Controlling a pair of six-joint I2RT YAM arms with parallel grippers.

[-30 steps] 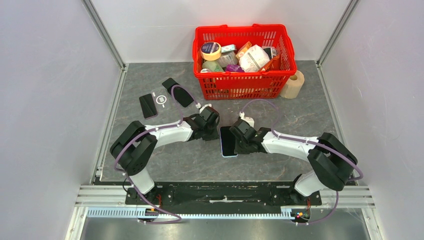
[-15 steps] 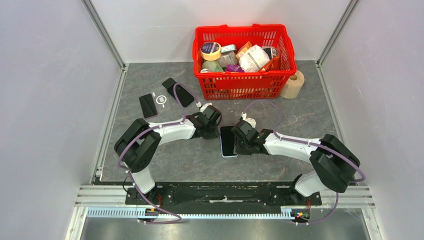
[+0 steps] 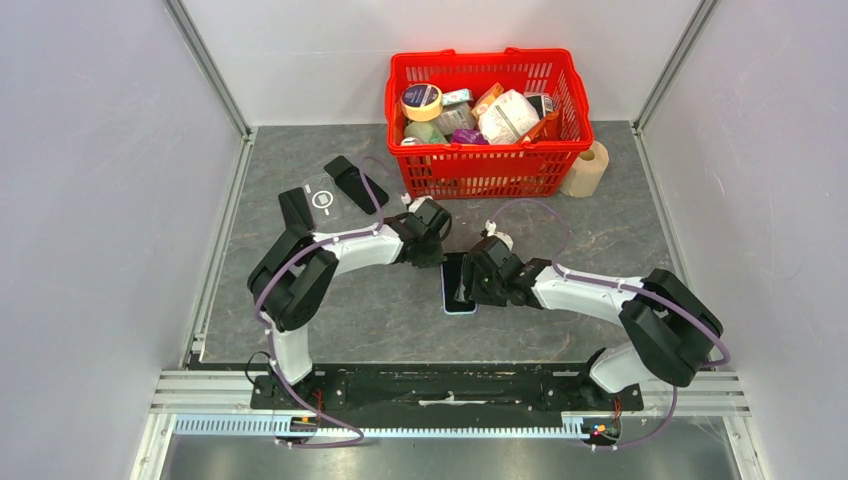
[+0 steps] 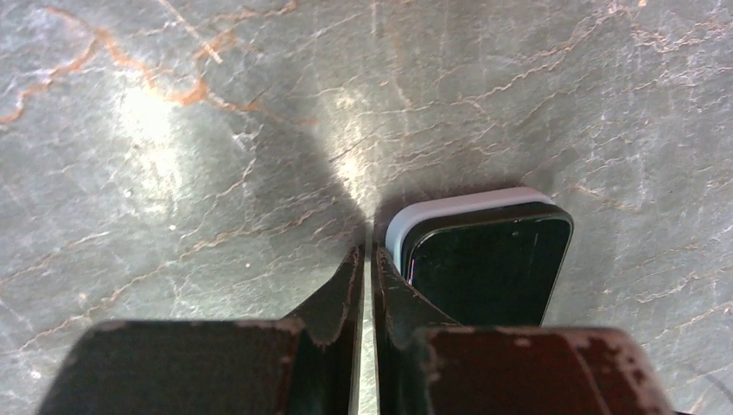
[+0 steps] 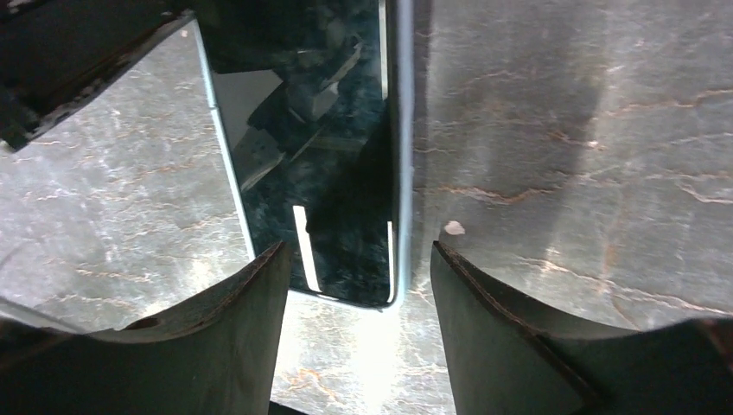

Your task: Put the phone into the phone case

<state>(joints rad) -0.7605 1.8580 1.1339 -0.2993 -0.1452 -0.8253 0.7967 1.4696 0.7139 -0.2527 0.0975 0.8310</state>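
At far left of the grey marbled tabletop (image 3: 600,230), a clear phone case (image 3: 322,195) between two black phone cases (image 3: 296,208). Next, left hand (image 4: 367,255) pinched narrow, gripping nothing, tips just beside the far corner of the black-screened phone (image 4: 484,268). Phone flat at mid-tabletop, pale rim round its far end. Then right hand (image 5: 359,248) spread wide, one finger over its near end, the other off its right side.

This is looking like a robot test lab. Two robot arms (image 3: 345,252) are sitting bolted to a metal rail (image 3: 450,385) at the edge of a grey table (image 3: 400,325). Plain white walls (image 3: 100,250) are closing it in. A red basket (image 3: 470,57) is holding mixed test things.
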